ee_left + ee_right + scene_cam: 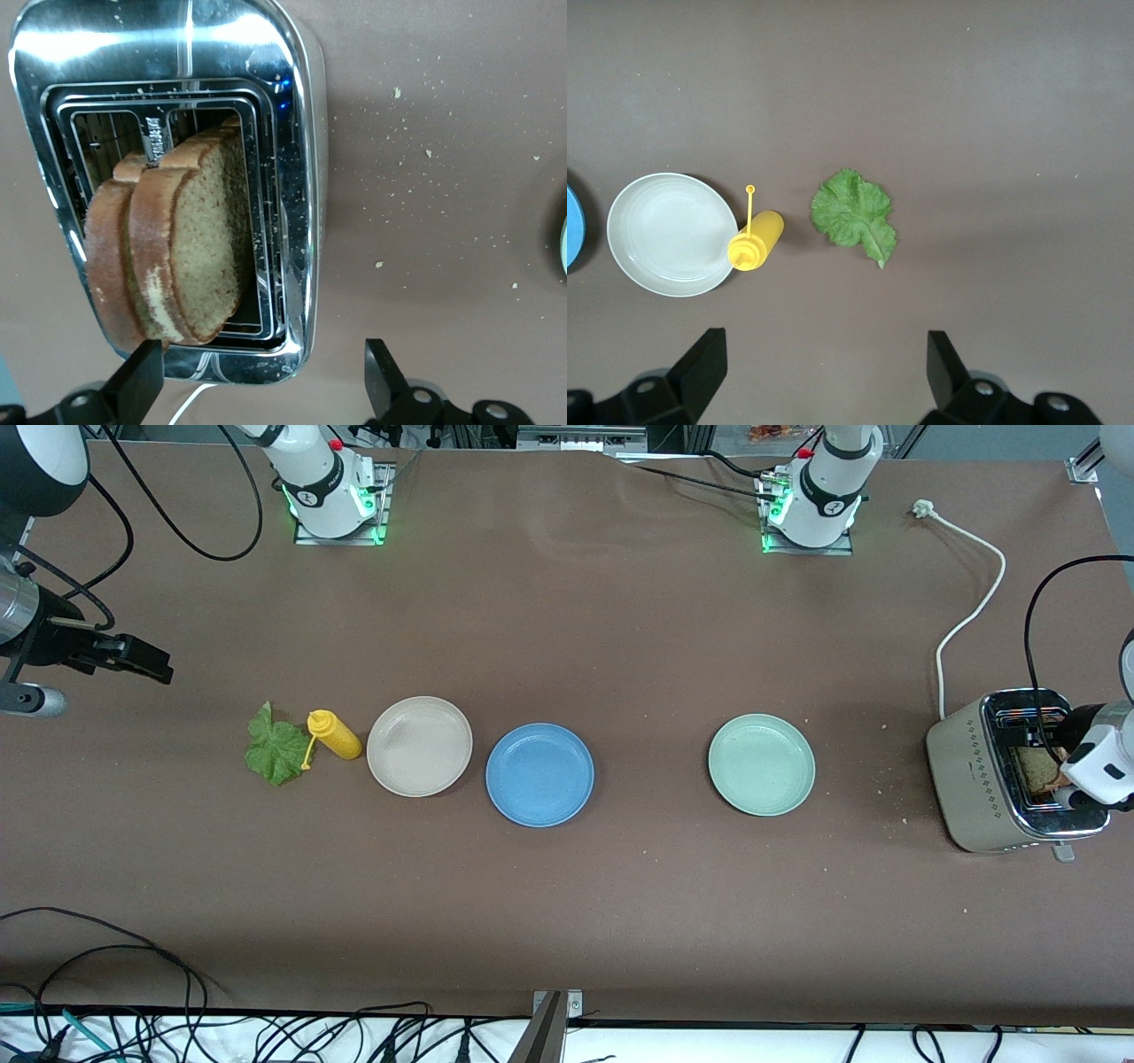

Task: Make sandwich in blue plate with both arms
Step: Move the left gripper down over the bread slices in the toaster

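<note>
The blue plate (539, 774) lies empty mid-table; its edge also shows in the right wrist view (571, 226). Two brown bread slices (177, 248) stand in the slots of a silver toaster (983, 779) at the left arm's end of the table. They also show in the front view (1038, 771). My left gripper (261, 376) is open and empty over the toaster's rim (297, 221), beside the bread. It also shows in the front view (1072, 766). The lettuce leaf (277, 748) lies flat on the table toward the right arm's end. My right gripper (824, 359) is open and empty, above bare table near the leaf (855, 215).
A beige plate (419, 746) lies beside the blue plate, with a yellow squeeze bottle (334, 735) standing upright between it and the lettuce. A pale green plate (761, 764) lies between the blue plate and the toaster. The toaster's white cord (970, 611) runs toward the bases. Crumbs lie near the toaster.
</note>
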Robot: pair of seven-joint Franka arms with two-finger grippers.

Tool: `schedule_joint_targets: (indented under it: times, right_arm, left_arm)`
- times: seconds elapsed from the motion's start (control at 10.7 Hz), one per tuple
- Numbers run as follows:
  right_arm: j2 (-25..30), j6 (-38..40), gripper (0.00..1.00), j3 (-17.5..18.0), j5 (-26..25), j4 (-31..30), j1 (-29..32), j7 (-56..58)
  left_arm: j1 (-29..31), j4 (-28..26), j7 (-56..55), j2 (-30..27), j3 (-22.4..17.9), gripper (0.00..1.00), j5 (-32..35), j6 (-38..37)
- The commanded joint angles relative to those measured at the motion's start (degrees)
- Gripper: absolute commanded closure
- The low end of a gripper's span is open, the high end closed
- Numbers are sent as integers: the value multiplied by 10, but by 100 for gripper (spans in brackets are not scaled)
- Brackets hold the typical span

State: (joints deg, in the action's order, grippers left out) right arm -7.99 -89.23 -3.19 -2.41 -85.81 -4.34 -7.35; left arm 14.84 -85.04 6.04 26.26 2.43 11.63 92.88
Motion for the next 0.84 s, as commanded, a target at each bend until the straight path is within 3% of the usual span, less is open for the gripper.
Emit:
schedule_joint_targets:
  times: [0.0, 0.66, 0.75]
  right_arm:
    - [-3, 4, 0, 0, 8, 10, -1, -9]
    - [-3, 5, 0, 0, 9, 10, -1, -9]
    - [-3, 5, 0, 0, 9, 10, -1, -9]
  left_arm:
    - [19, 11, 33, 4, 5, 0, 15, -7]
    - [21, 10, 34, 12, 5, 0, 15, 13]
    - [21, 10, 35, 12, 6, 7, 15, 13]
